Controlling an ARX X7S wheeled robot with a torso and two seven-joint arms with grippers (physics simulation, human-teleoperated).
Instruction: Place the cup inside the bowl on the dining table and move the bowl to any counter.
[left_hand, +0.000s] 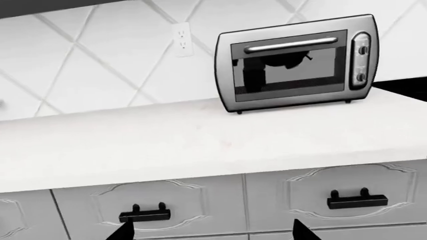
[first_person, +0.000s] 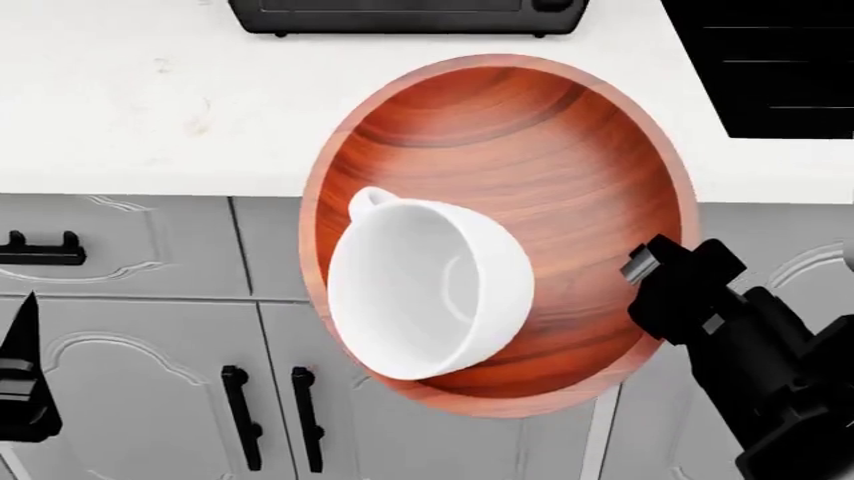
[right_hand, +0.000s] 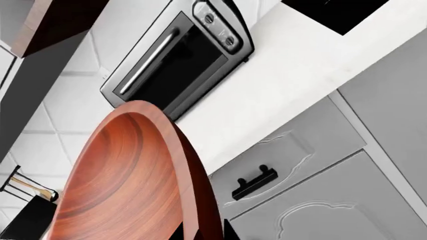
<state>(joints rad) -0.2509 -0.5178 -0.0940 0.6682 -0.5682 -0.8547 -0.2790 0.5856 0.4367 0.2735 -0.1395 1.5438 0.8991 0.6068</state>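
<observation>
Bowl (first_person: 561, 170) with cup (first_person: 427, 290) inside, held up in front of counter (first_person: 134, 110), still short of its edge. Right hand (first_person: 654, 275) pinching bowl rim; left hand (left_hand: 210, 231) spread, empty. Advance over counter, keep level, lower gently.

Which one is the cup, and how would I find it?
Find the white counter with grey cabinets below it. In front of it the right gripper holds up a big reddish-brown wooden bowl by its rim. The cup lies inside that bowl: the only glossy white thing there, with a small loop handle.
</observation>
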